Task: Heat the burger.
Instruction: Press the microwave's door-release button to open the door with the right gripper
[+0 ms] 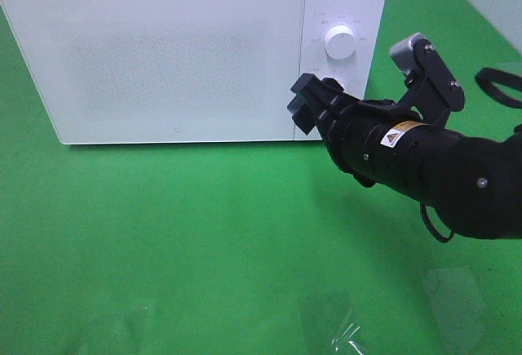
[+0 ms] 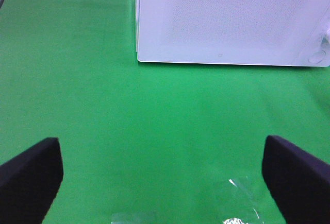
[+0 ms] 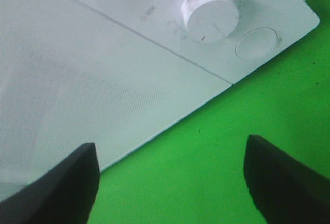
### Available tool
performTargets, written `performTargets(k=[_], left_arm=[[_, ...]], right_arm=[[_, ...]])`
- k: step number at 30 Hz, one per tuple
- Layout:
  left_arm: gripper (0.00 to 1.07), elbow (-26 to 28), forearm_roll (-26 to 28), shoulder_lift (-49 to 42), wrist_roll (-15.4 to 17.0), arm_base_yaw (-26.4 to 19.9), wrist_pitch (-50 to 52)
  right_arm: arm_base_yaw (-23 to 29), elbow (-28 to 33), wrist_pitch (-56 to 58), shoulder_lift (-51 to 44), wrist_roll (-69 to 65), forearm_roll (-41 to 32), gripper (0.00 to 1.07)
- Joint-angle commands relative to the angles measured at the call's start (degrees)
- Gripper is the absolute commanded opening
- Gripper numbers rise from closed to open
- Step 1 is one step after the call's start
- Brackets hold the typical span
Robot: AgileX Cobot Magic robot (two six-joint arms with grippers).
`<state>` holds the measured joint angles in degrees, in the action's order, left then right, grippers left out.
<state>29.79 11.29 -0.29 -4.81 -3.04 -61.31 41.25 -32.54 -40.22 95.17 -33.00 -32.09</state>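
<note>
**Burger Not in View; Microwave Door Shut**

Bench (image 1: 204,224): green, carrying a white microwave (image 1: 163,53) with its door closed. Burger: seen in no view; whether it is inside cannot be told. Right fingers (image 3: 56,188): apart, close before the knob (image 3: 211,13) and button (image 3: 257,44). Left fingers (image 2: 31,177): apart, over bare bench. Burger judged light, soft and stacked; take hold gently, low across the bun.
</note>
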Motion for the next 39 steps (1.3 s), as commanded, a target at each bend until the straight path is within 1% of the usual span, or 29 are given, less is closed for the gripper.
performTargets(k=[1,3,4,5,6,7,8,9,10,11,12,13,14,15,16,17,18,19,20,22,25,26,27,28,29,30,31,36,39], left_arm=[[0.98,-0.11,0.52,-0.92,0.23,0.29,0.4],[0.98,-0.11,0.52,-0.92,0.23,0.29,0.4],[0.98,-0.11,0.52,-0.92,0.23,0.29,0.4],[0.98,-0.11,0.52,-0.92,0.23,0.29,0.4],[0.98,-0.11,0.52,-0.92,0.23,0.29,0.4],[0.98,-0.11,0.52,-0.92,0.23,0.29,0.4],[0.98,-0.11,0.52,-0.92,0.23,0.29,0.4],[0.98,-0.11,0.52,-0.92,0.23,0.29,0.4],[0.98,-0.11,0.52,-0.92,0.23,0.29,0.4],[0.98,-0.11,0.52,-0.92,0.23,0.29,0.4],[0.98,-0.11,0.52,-0.92,0.23,0.29,0.4],[0.98,-0.11,0.52,-0.92,0.23,0.29,0.4],[0.98,-0.11,0.52,-0.92,0.23,0.29,0.4],[0.98,-0.11,0.52,-0.92,0.23,0.29,0.4],[0.98,-0.11,0.52,-0.92,0.23,0.29,0.4],[0.98,-0.11,0.52,-0.92,0.23,0.29,0.4],[0.98,-0.11,0.52,-0.92,0.23,0.29,0.4],[0.98,-0.11,0.52,-0.92,0.23,0.29,0.4],[0.98,-0.11,0.52,-0.92,0.23,0.29,0.4],[0.98,-0.11,0.52,-0.92,0.23,0.29,0.4],[0.98,-0.11,0.52,-0.92,0.23,0.29,0.4],[0.98,-0.11,0.52,-0.92,0.23,0.29,0.4],[0.98,-0.11,0.52,-0.92,0.23,0.29,0.4],[0.98,-0.11,0.52,-0.92,0.23,0.29,0.4],[0.98,-0.11,0.52,-0.92,0.23,0.29,0.4],[0.98,-0.11,0.52,-0.92,0.23,0.29,0.4],[0.98,-0.11,0.52,-0.92,0.23,0.29,0.4],[0.98,-0.11,0.52,-0.92,0.23,0.29,0.4],[0.98,-0.11,0.52,-0.92,0.23,0.29,0.4]], right_arm=[[-0.06,0.0,5.39,-3.04,8.42,2.92,0.73],[-0.06,0.0,12.2,-7.16,14.67,7.16,0.73],[-0.06,0.0,12.2,-7.16,14.67,7.16,0.73],[-1.15,0.0,15.41,-8.71,15.87,9.85,0.73],[-1.15,0.0,15.41,-8.71,15.87,9.85,0.73],[-1.95,0.0,17.76,-9.8,15.81,11.97,0.73],[-3.32,0.0,22.29,-11.69,15.58,16.44,0.73],[-3.32,0.0,22.29,-11.69,15.58,16.44,0.73],[-4.53,0.0,26.76,-14.04,15.36,20.51,0.73],[-4.53,0.0,26.76,-14.04,15.36,20.51,0.73],[-5.5,0.0,30.77,-16.39,15.36,24.06,0.73],[-5.5,0.0,30.77,-16.39,15.36,24.06,0.73],[-5.73,0.0,32.6,-17.53,15.36,25.78,0.73],[-5.79,0.0,37.3,-20.45,15.36,29.39,0.73],[-5.79,0.0,37.3,-20.45,15.36,29.39,0.73],[-5.79,-0.4,42.74,-23.95,15.41,32.09,0.73],[-5.79,-0.4,42.74,-23.95,15.41,32.09,0.73],[-5.79,-1.38,51.22,-27.27,15.41,34.95,0.73],[-5.79,-1.38,51.22,-27.27,15.41,34.95,0.73],[-5.79,-2.18,61.88,-32.49,15.64,38.1,0.73],[-5.79,-2.18,64.17,-34.26,15.64,38.9,0.73],[-5.73,-2.18,71.22,-39.02,16.21,39.99,0.73],[-5.73,-2.18,73.17,-40.57,16.67,40.11,0.73],[-5.73,-2.18,73.17,-40.57,16.67,40.11,0.73],[-5.73,-2.18,76.15,-43.43,17.82,40.05,0.73],[-5.73,-2.18,76.15,-43.43,17.82,40.05,0.73],[-5.73,-2.18,78.95,-46.18,18.79,39.94,0.73],[-5.73,-2.18,85.37,-53.06,19.08,39.99,0.73],[-5.73,-2.18,88.29,-55.46,19.71,40.05,0.73]])
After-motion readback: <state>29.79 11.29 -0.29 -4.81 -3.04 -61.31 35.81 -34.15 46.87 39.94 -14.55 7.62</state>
